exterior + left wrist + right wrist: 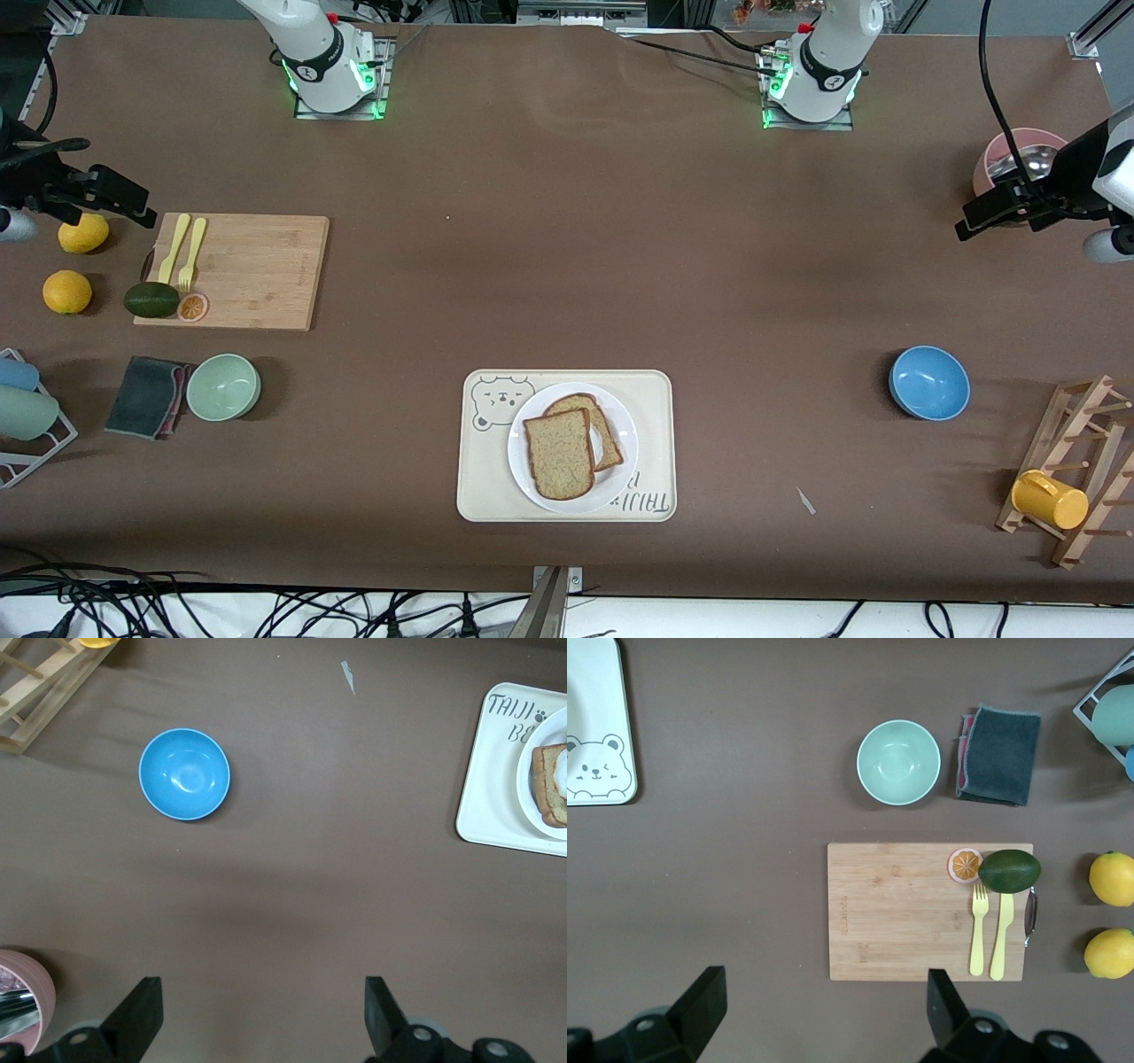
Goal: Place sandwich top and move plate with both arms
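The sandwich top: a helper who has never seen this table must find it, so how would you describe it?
Find the cream tray with a bear drawing, near the table's front edge; a round white plate sits on it. The sandwich top is the squarish speckled brown slice lying uppermost there, partly covering the round-topped slice beneath.

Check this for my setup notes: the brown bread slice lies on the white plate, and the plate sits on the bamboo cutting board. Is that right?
Not quite. The brown bread slice does lie on the white plate, but the plate sits on the cream bear tray, not the bamboo cutting board. The front view shows it.
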